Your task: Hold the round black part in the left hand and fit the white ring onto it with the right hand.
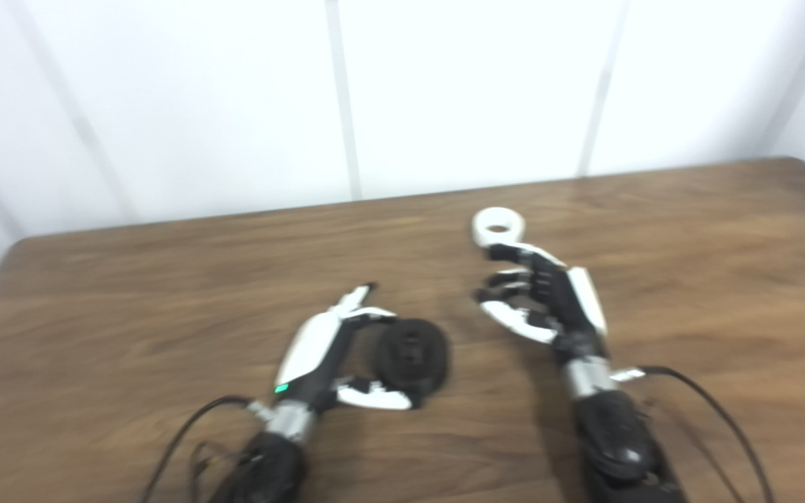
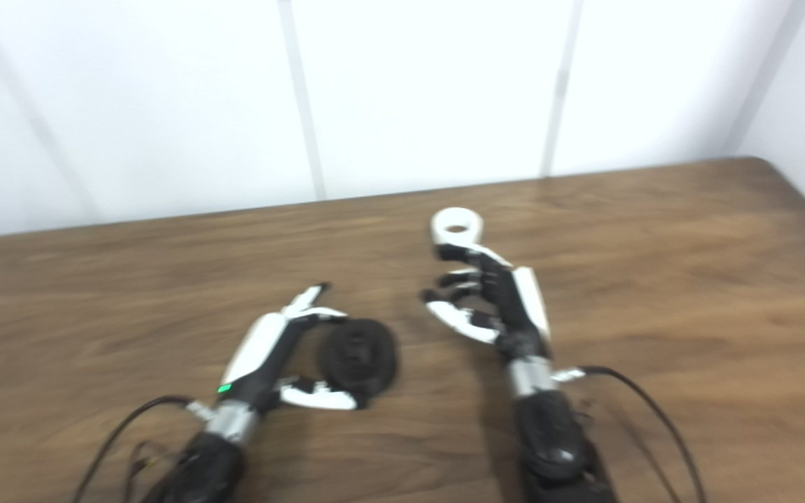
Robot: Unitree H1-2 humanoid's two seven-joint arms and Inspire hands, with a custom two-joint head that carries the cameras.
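- Nearest, both forearms come in from the bottom edge over the wooden table (image 1: 724, 293), each trailing a black cable (image 1: 717, 412) from the wrist.
- The left hand (image 1: 336, 349) lies low over the table, left of centre, its white back facing up and to the left; a small green light shows near its wrist.
- The round black part (image 1: 411, 356) sits just right of that palm, between the thumb below it and the curled fingers above it. The thumb tip reaches the part's lower edge, but the blur leaves it unclear whether the hand truly clamps the part or merely cups it on the table.
- One finger of the left hand points straight out, away from the robot, clear of the part.
- Further on and to the right, the right hand (image 1: 542, 297) is held up with its palm turned left, fingers spread apart and half curled, nothing between them.
- The white ring (image 1: 498, 227) lies flat on the table just beyond the right hand's topmost fingertip; whether they touch cannot be told. The ring is well apart from the black part.
- Beyond the table's far edge stands a white panelled wall (image 1: 444, 91).
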